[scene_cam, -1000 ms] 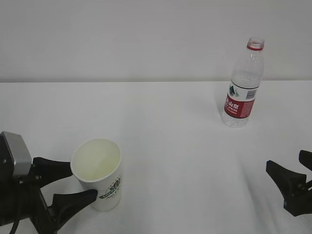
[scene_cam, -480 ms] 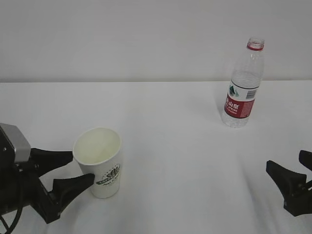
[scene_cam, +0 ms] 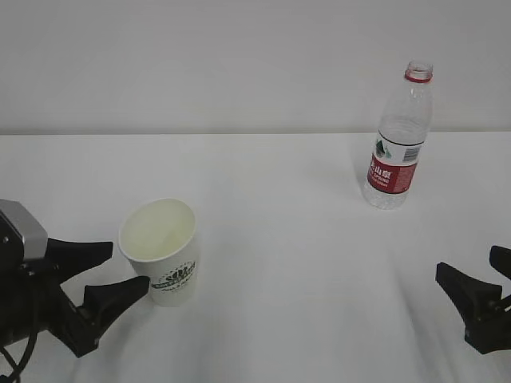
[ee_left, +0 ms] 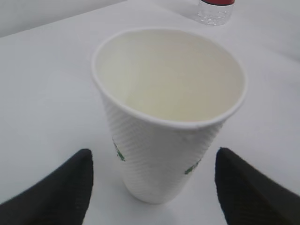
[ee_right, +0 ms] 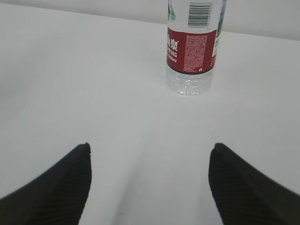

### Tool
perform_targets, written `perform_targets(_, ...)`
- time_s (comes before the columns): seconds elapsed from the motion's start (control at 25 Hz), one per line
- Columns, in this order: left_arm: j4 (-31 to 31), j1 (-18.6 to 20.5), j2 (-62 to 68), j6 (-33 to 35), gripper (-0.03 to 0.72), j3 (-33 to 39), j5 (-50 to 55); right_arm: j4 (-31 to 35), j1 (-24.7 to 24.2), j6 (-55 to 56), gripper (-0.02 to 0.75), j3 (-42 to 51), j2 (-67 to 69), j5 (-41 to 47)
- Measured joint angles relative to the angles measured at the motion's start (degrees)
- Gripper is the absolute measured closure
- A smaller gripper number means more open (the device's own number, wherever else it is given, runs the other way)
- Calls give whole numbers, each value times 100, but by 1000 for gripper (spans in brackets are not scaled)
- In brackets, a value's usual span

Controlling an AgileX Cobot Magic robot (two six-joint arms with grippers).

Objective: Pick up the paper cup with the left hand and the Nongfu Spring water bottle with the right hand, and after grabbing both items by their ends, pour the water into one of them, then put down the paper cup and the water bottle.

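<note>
The white tapered paper cup (scene_cam: 162,251) with a textured wall stood upright just ahead of the black left gripper (scene_cam: 114,274), partly between its pointed tips. The jaws were spread wide and seemed to hold nothing. The clear plastic bottle (scene_cam: 398,140) with a red label stood well ahead of the black right gripper (ee_right: 149,185), whose jaws gaped wide and empty.

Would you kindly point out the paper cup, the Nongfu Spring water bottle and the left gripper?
paper cup (scene_cam: 164,263), exterior view, outer wall.
Nongfu Spring water bottle (scene_cam: 394,171), exterior view, red label.
left gripper (scene_cam: 120,271), exterior view, gap between fingertips.
</note>
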Motion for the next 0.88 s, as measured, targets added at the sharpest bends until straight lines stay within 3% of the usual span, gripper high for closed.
perform_targets(0.2,200,0,0,0,98,0,0,0,0,0,150,0,0,0)
perform_targets(0.64,40,0,359,8,99,-176,0,0,0,0,150,0,0,0)
perform_targets(0.88,334,0,385,-21,87,-452,0,-12,0,0,150,0,0,0)
